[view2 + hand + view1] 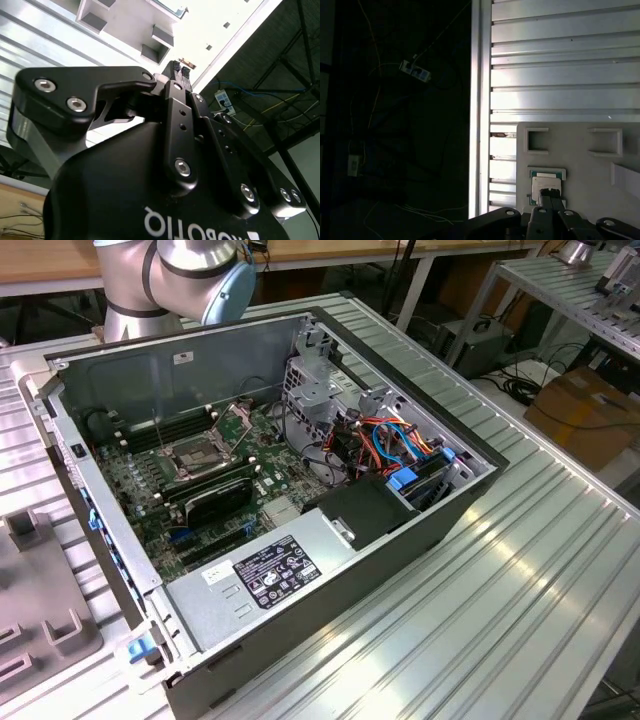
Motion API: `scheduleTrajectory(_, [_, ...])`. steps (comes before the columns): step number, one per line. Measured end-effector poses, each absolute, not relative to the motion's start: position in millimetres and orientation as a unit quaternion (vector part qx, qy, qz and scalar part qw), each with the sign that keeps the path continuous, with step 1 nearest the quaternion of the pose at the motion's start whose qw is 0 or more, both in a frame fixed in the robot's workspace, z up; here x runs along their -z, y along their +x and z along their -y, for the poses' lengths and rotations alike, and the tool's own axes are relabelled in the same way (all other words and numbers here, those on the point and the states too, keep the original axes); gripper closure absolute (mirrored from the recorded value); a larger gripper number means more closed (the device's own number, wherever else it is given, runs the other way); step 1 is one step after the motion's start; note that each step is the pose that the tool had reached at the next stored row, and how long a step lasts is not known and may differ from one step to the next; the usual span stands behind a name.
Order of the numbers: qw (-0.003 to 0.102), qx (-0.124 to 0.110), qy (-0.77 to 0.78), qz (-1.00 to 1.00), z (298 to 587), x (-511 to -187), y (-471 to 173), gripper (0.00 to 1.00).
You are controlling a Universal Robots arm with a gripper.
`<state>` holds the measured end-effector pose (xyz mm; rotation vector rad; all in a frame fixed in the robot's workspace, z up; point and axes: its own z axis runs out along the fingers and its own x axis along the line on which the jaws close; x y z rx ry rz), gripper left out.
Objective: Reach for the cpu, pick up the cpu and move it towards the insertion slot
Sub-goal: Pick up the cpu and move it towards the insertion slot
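In the first wrist view, the cpu (542,183), a small pale square chip, lies in a green-edged nest on a grey tray (580,165). My gripper (550,193) hovers well above the tray, its two thin fingertips pressed together with nothing between them. In the second wrist view the gripper (180,69) points at the same grey tray (125,20), its tips side by side. The insertion slot (199,457), a shiny metal-framed socket with raised wire levers, sits on the motherboard inside the open computer case in the exterior view. The arm (170,275) stands behind the case.
The open case (400,560) rests on a ribbed metal table (520,600), with a labelled grey power supply (262,575), a black card (218,498) and cable bundles (400,445) inside. A grey fixture (40,630) lies at the exterior view's left. Beyond the table edge (480,100) are floor cables.
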<state>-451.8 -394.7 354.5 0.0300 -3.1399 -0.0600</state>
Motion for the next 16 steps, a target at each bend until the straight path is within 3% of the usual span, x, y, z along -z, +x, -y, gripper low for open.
scheduleTrajectory(7, [0.0,0.019,0.01,1.0,394.7,-354.5,-451.9,0.89])
scheduleTrajectory(10, [0.0,0.019,0.01,1.0,394.7,-354.4,-452.0,0.58])
scheduleTrajectory(12, [0.0,0.019,0.01,1.0,394.7,-354.5,-452.0,0.46])
scheduleTrajectory(13, [0.001,0.019,0.01,1.0,394.7,-354.5,-452.0,0.46])
scheduleTrajectory(14, [0.0,0.019,0.01,1.0,394.9,-353.4,-452.2,0.34])
scheduleTrajectory(16, [0.001,0.019,0.01,1.0,395.4,-350.2,-452.5,0.34])
